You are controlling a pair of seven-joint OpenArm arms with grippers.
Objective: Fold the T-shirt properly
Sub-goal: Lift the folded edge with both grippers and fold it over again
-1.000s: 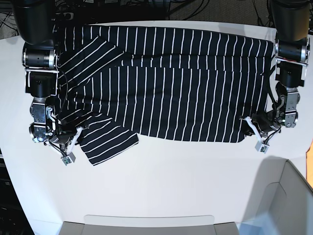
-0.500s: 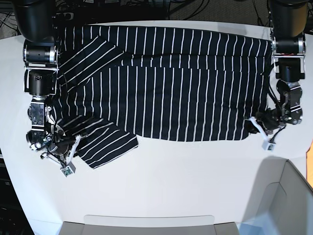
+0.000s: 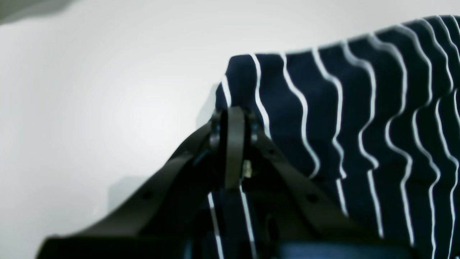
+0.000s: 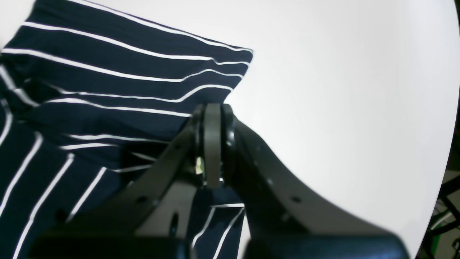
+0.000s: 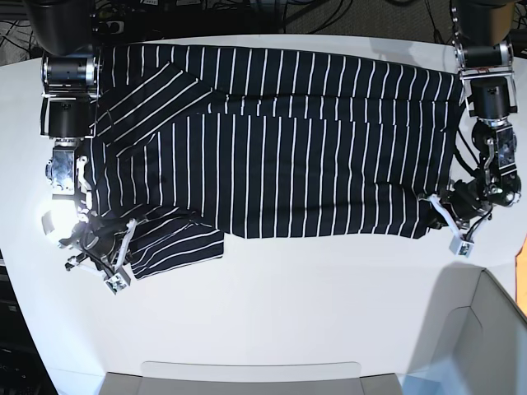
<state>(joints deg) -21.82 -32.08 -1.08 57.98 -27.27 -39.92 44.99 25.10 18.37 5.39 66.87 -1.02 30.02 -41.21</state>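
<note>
Dark navy cloth with thin white stripes, your T-shirt [image 5: 272, 140] lies spread across the upper half of the base frame, rippled near both lower corners. Your left hand [image 5: 451, 224] is clamped on its lower-right corner; your right hand [image 5: 111, 255] is clamped on the folded sleeve at lower left. The tabletop [image 5: 280, 304] beneath is smooth, matte white, with dark cables [image 5: 247, 10] beyond its top edge.

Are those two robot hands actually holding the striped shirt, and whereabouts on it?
Yes. The left gripper pinches the T-shirt at one near corner of its hem end; the right gripper pinches it at the edge beside the near sleeve.
</note>
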